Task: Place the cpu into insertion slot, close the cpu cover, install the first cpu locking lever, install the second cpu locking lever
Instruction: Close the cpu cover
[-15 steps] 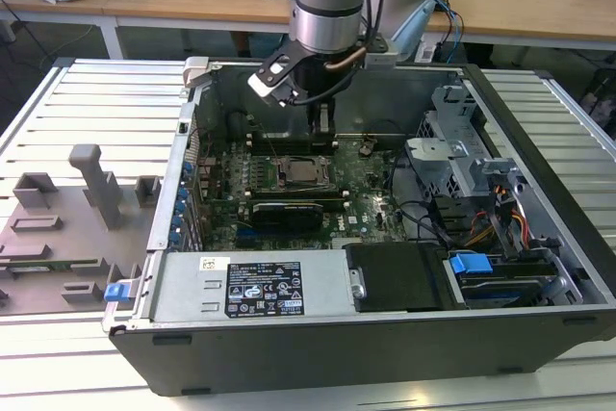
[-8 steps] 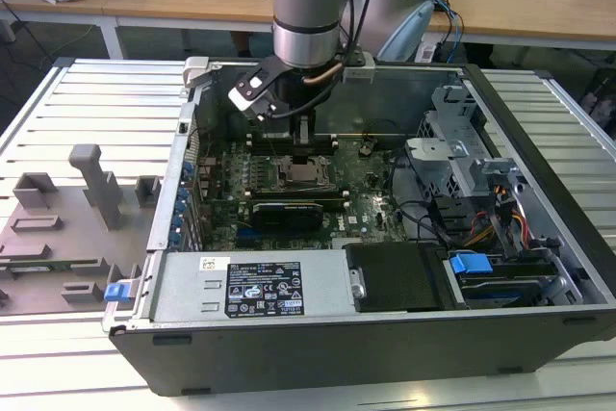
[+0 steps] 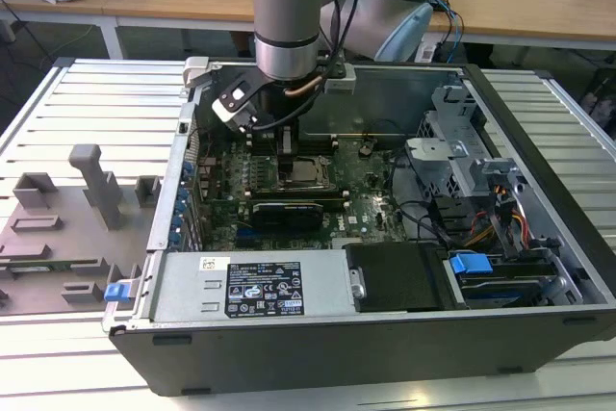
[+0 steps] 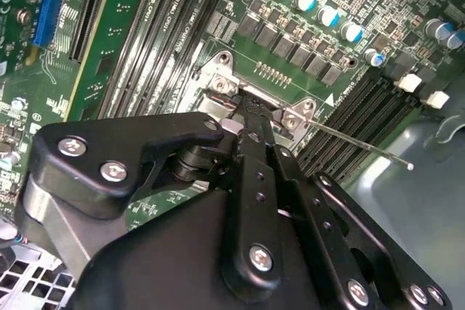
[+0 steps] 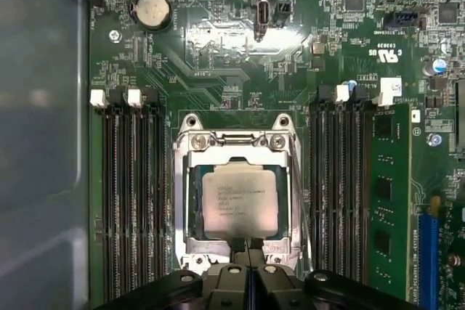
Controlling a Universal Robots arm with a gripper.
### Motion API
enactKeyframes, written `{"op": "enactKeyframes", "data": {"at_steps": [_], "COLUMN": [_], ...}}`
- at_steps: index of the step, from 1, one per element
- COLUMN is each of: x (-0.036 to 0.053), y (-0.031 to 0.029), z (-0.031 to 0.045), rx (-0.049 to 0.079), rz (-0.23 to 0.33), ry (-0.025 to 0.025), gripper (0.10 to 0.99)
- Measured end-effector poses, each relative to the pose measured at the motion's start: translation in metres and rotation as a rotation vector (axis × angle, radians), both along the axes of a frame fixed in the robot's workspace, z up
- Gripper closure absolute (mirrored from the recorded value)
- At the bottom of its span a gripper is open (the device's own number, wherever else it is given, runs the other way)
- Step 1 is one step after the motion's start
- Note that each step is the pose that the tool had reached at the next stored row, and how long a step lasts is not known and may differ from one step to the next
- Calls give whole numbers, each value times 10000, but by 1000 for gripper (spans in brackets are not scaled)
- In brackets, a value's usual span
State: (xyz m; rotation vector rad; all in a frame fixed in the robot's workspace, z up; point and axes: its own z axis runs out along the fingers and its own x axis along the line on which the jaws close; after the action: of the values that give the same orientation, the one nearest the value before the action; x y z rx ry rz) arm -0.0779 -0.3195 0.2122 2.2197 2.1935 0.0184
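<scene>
cpu seated under cpu cover | judged light, rigid, fragile; edge-hold only | gripper at cover rim, 9 o'clock of cpu in exterior view | jaws pressed together, empty

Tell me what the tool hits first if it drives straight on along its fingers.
Likely the rim of the cpu cover, the silvery frame around the seated cpu. In both wrist views the tool, shut, has its tip at that edge. Depth is unclear, so contact can't be confirmed.

Your exterior view looks down on the whole case, both wrist views close over its shared motherboard.
</scene>
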Motion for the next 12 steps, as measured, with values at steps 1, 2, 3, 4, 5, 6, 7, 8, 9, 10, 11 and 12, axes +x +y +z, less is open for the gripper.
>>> {"op": "enactKeyframes", "data": {"at_steps": [1, 2, 3, 4, 5, 6, 7, 8, 9, 10, 11, 12], "x": [-6, -20, -33, -62, -78, -84, -85, -84, -75, -64, -44, 1], "y": [0, 0, 0, 0, 1, 1, 0, 1, 1, 1, 1, 1], "z": [-6, -10, -12, -15, -19, -23, -31, -36, -45, -52, -57, -59], "rx": [0, -1, 1, 6, 12, 14, 18, 20, 22, 20, 24, 28], "rz": [0, 0, 0, 0, 0, 1, 11, 18, 21, 23, 27, 28], "ry": [1, 1, 1, 1, -1, -1, 1, 1, 0, 2, 0, 1], "gripper": [980, 980, 980, 980, 980, 980, 980, 980, 980, 980, 980, 980]}}
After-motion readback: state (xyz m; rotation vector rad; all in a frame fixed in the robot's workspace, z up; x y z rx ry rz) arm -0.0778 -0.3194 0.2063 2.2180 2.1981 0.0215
